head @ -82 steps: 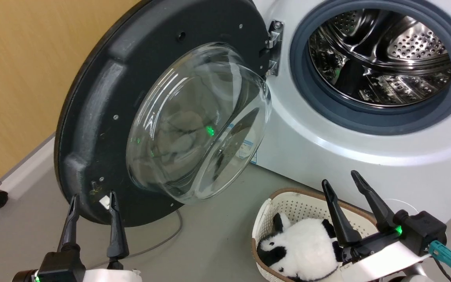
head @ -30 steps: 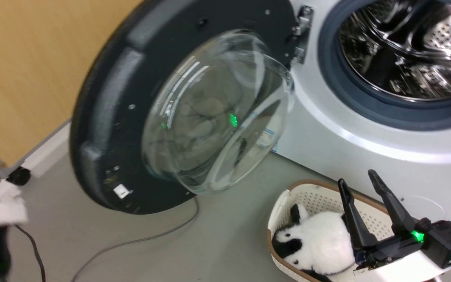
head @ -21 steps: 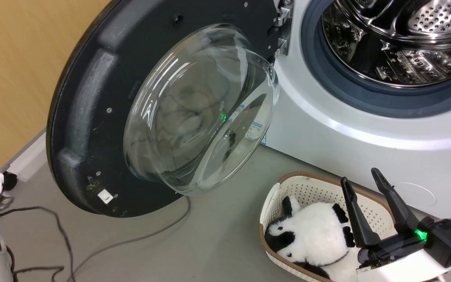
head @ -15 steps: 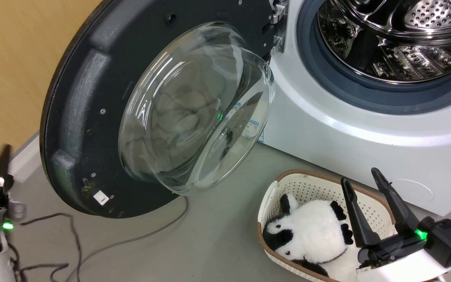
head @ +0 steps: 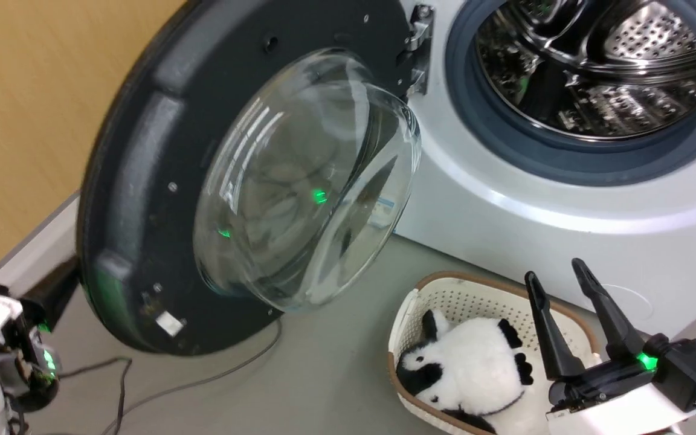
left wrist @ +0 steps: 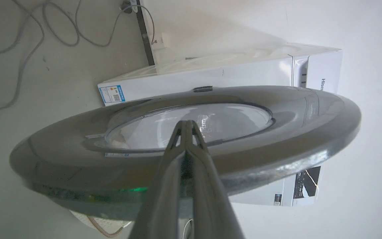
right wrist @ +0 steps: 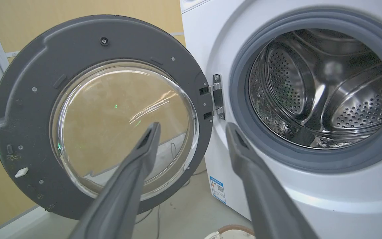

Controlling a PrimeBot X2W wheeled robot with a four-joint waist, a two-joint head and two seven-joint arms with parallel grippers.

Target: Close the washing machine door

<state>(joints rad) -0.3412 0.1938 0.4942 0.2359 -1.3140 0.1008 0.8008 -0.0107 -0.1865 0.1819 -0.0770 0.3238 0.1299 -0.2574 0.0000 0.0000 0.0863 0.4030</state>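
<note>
The left gripper point(left wrist: 186, 123) has its 2 dark fingers pressed together with nothing between them. They lie across the glossy outer face of the washing machine door point(left wrist: 293, 132), near its window; whether the tips touch it I cannot tell. In the head view that gripper sits at the lower left, just beside the door's outer rim. The right gripper point(head: 553, 272) has its 2 fingers spread apart and holds nothing. It shows over the right end of a cream laundry basket point(head: 444, 283) with a brown rim, which stands on the grey floor point(head: 324, 374) just in front of the washing machine point(head: 505, 217). In the basket lies 1 black-and-white panda plush toy point(head: 469, 362), filling most of it. The door stands swung wide open at the machine's left on its metal hinge point(head: 417, 48), with its matte back and bulging glass bowl point(head: 306, 181) facing the robot. The steel drum point(head: 589, 66) inside the grey gasket point(head: 565, 163) shows bare perforated walls. A grey cable point(head: 203, 380) runs along the floor below the door.
</note>
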